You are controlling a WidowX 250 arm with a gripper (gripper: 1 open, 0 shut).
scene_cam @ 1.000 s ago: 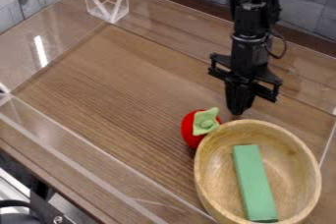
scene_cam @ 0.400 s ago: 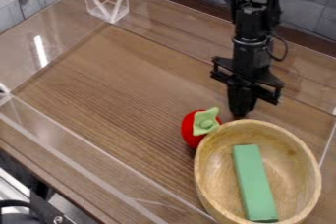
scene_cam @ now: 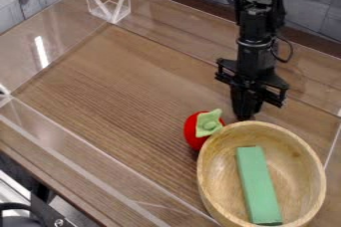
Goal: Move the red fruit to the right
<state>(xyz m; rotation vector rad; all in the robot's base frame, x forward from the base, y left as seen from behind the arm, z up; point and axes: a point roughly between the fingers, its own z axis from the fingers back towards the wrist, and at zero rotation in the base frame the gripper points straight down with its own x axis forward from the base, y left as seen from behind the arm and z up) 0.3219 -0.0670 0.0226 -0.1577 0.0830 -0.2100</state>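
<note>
A: Fruit first. There is only the one camera view, so where does the red fruit [scene_cam: 204, 129] lie?

B: On the wooden table [scene_cam: 120, 82], touching or all but touching the left rim of the wooden bowl [scene_cam: 261, 183]. Its pale green cap faces the bowl.

A: And the gripper [scene_cam: 248, 114]?

B: It points straight down just behind the bowl's far rim, up and to the right of the fruit, apart from it. The fingertips sit close together as one dark tip, and I cannot tell whether there is a gap between them. Nothing shows between them, so it appears to hold nothing.

A: How far along is the job, then?

B: By my reading, hardly begun or not finished. The fruit sits left of the gripper and left of the bowl's middle, untouched, so the grasp and the carry to the right both look undone. The bowl fills most of the space to its right, which could make the path awkward.

A: Count things for me.

B: One red fruit, one wooden bowl, one flat green block [scene_cam: 257, 183] lying inside the bowl, one robot arm with one gripper. A clear plastic wall [scene_cam: 54, 47] runs round the table, with one small clear stand [scene_cam: 110, 5] at the far left corner.

A: Anything hidden?

B: The fingertips' inner faces, and the very point where fruit meets bowl
</note>
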